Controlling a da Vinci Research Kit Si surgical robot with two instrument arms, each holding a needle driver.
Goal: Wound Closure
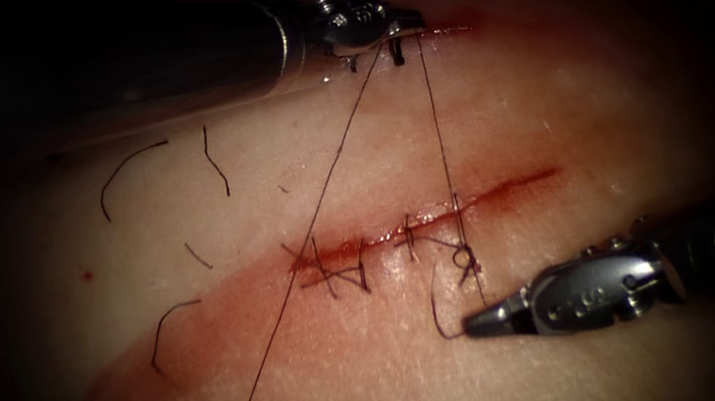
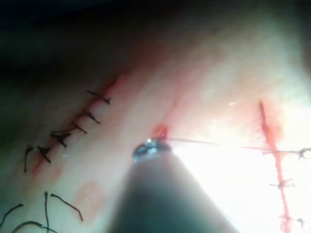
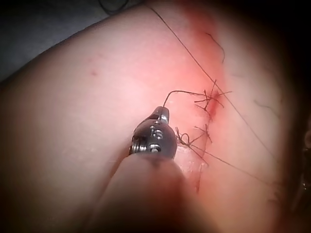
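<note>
**Both drivers holding thread tight over the newest stitch**

So the left tool sits at the top of the endoscope frame, jaws pinched on the thread, which runs taut straight down to the knot at the cut. A second strand leaves the same jaws and slants to the bottom left of the frame. The right tool comes in from lower right, jaws closed on a short curled thread tail just below the knot. My read: they're placed on opposite sides of the cut so the pull goes across the stitch and keeps the knot seated, though that's a guess.

Can't pick out the needle anywhere, so no idea where it sits or whether it's in the tissue. Earlier stitches cross the left part of the cut, the right stretch lies open with red fluid in it. Loose cut ends lie at left of frame
</note>
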